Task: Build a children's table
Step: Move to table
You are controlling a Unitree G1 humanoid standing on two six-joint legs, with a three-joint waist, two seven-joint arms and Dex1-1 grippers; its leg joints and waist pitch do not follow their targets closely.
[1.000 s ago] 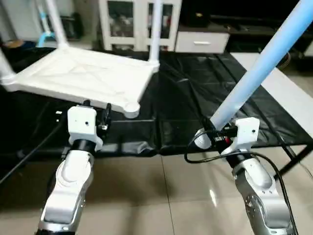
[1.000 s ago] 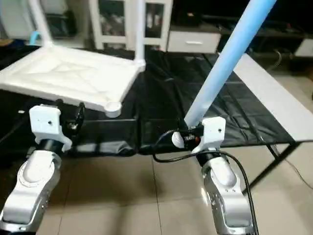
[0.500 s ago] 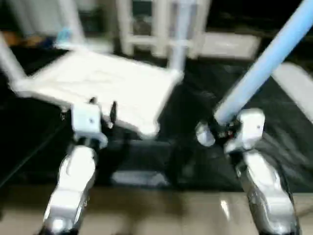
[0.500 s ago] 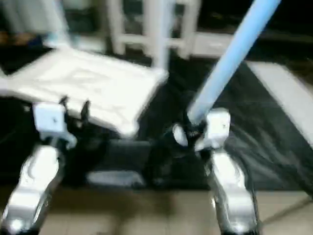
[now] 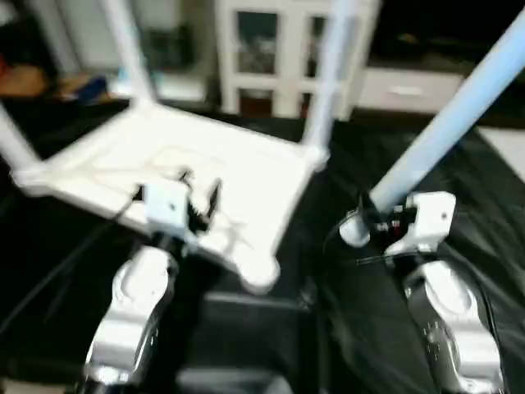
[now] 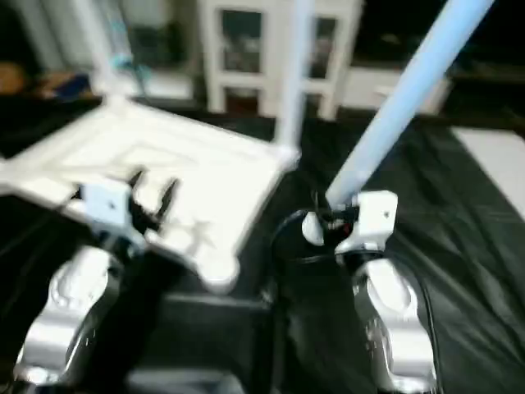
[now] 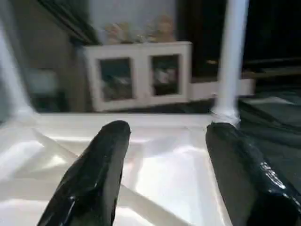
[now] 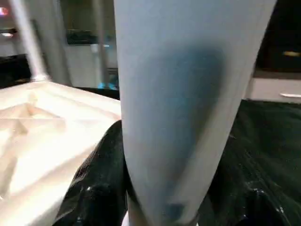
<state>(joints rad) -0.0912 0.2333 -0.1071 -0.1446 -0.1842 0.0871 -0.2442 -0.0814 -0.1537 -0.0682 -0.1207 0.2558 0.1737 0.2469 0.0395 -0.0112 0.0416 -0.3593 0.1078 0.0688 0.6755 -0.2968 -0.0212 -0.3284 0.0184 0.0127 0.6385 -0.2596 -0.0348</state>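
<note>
The white table top (image 5: 189, 176) lies upside down on a black sheet (image 5: 484, 213) that covers the counter, its ribbed underside facing up, and it takes up the 10 o'clock part of the head views. Three legs already stand in its corner sockets: one at the far right corner (image 5: 328, 82), one at the far left corner (image 5: 123, 49), and one at the left edge (image 5: 12, 139). The near corner socket (image 5: 258, 275), at about 5 o'clock from the top's middle, holds no leg. The left gripper (image 5: 197, 189) hangs over the near part of the underside, its two black fingers (image 7: 94, 169) spread apart with nothing between them; in the left wrist view the ribs and the far right leg show beyond them. The right gripper (image 5: 369, 226) sits at 3 o'clock from the top, clear of its edge, and its fingers (image 8: 94, 183) pinch the fourth leg (image 5: 451, 115) near its lower end. That leg slants up toward 1 o'clock. A white cabinet (image 5: 271, 49) stands behind the counter at 12 o'clock.
</note>
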